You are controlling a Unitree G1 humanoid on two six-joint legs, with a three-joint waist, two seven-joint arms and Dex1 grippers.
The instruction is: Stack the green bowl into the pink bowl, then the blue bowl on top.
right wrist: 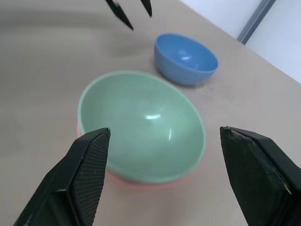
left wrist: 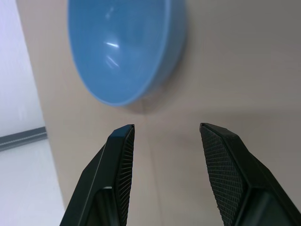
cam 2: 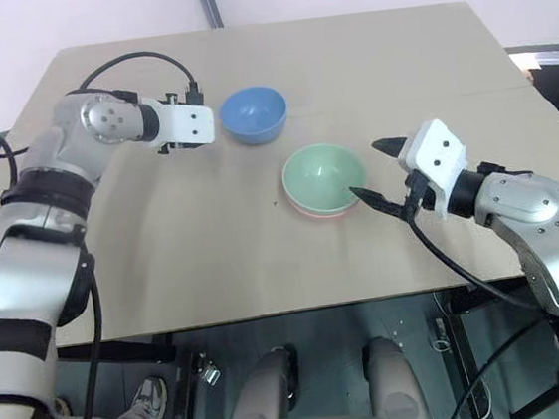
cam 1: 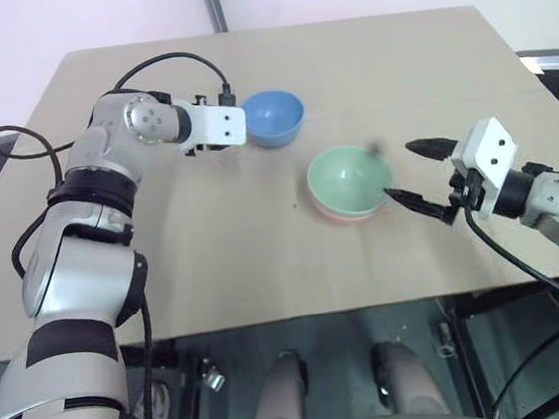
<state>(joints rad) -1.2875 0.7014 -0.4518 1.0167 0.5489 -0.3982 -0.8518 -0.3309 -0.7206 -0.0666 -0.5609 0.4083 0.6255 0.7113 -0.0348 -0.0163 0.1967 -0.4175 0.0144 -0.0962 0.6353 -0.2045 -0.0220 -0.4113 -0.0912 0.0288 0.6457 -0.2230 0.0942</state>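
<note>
Black-fingered, the left claw (left wrist: pixel 164 141) hung released and empty just beside the smooth sky-blue bowl (cam 1: pixel 273 117). The right claw (cam 1: pixel 418 173) gaped wide, holding nothing, next to the pale mint-green bowl (cam 1: pixel 348 179), which sat nested in the salmon-pink bowl (right wrist: pixel 136 181) mid-way across the tan bench (cam 1: pixel 214 256).

No readable text, label, brand, number or sign appeared anywhere in views.
</note>
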